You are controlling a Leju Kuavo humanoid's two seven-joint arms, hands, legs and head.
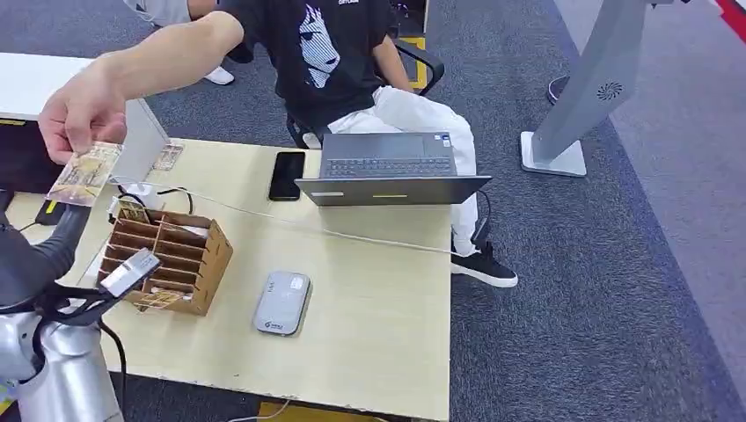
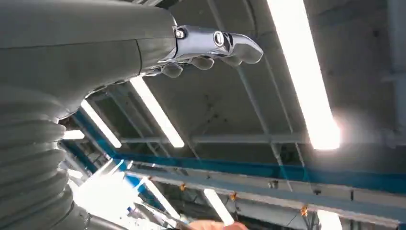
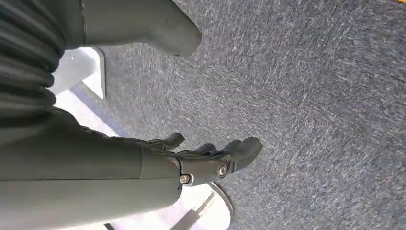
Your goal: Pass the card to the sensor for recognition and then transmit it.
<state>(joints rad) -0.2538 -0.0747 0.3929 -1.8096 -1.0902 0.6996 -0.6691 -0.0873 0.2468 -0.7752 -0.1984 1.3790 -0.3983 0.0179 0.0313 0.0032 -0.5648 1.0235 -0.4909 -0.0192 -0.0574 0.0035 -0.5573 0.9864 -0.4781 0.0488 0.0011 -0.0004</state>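
Now we judge the handover still underway: a person's hand (image 1: 84, 110) holds the card (image 1: 84, 174) above our raised left hand (image 2: 210, 48), fingers loosely curled on nothing. Our right hand (image 3: 210, 158) hangs empty, fingers slightly apart. Next, take the card from the person's hand with the left hand.

laptop (image 1: 391, 171): open, at far edge of counter (image 1: 369, 343)
phone (image 1: 287, 175): black, flat, just left of laptop
cardboard organizer (image 1: 167, 257): slotted, near left edge
cable (image 1: 352, 236): white, runs across counter
person (image 1: 339, 66): seated behind laptop
floor (image 1: 607, 290): grey carpet
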